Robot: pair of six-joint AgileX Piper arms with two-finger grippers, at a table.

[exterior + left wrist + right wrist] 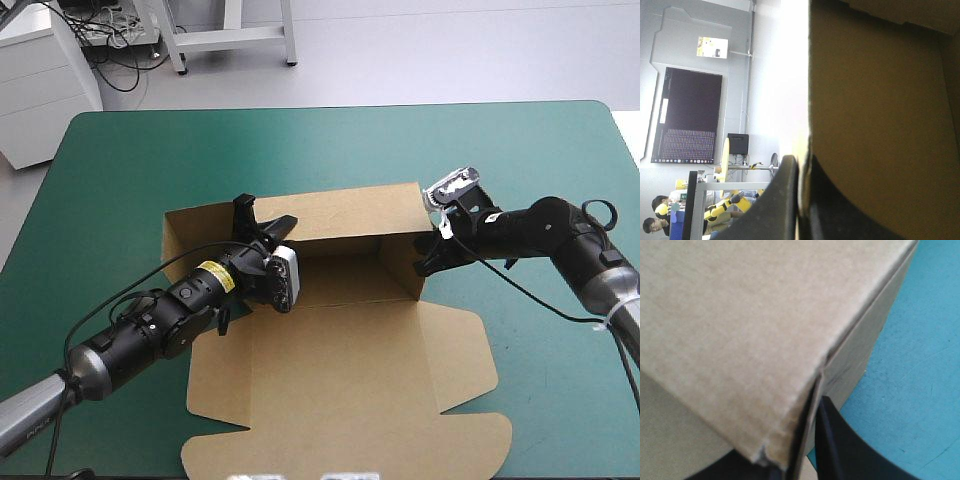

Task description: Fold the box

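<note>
Box (340,370) apparently well inside table (500,140) edges

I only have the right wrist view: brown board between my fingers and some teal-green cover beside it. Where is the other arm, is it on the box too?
Observer: Yes. In the high view the left gripper is shut on a raised wall toward the back left of the box, opposite your end.
Operator: Okay. And the lid, is it standing up?
Observer: No. The lid lies flat on the teal-green cover, spread toward the table's near edge with its tabs out. The right gripper holds the right end wall, well away from it.
</note>
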